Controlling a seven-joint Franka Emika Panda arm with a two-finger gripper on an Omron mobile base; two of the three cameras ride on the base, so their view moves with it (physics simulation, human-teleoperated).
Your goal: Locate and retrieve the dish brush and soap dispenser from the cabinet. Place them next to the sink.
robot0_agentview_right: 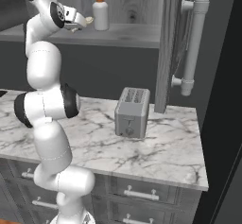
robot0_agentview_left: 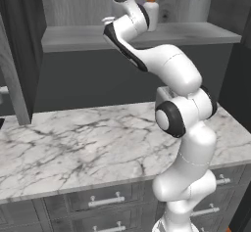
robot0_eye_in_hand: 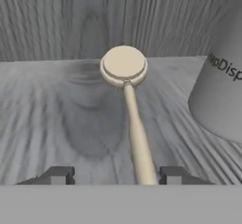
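One dish brush (robot0_eye_in_hand: 127, 90) and one soap dispenser (robot0_agentview_right: 100, 12) stood on the single grey shelf (robot0_agentview_left: 196, 33) of the cabinet (robot0_agentview_right: 168, 43), the dispenser upright with its orange pump on top, the brush lying flat just beside it. In the hand view the brush's round pale head pointed toward the wood-grain back wall and its thin handle ran back between the two dark fingertips (robot0_eye_in_hand: 57, 176) of the pincer (robot0_eye_in_hand: 116, 176). The jaws stood apart on either side of the handle, with a clear gap to each tip; the pincer was released and touched nothing that could be seen. The dispenser's white body filled the right edge of that view, near the brush head but apart from it.

From the right base view the pincer (robot0_agentview_right: 85, 22) hovered at shelf height just left of the dispenser. Two cabinet doors hung open, one on each side, the right one bearing one long pale bar handle (robot0_agentview_right: 194, 38). One grey toaster (robot0_agentview_right: 132, 112) sat on the white marble surface (robot0_agentview_right: 170, 147), below the shelf, with grey drawers (robot0_agentview_left: 105, 201) beneath the surface edge
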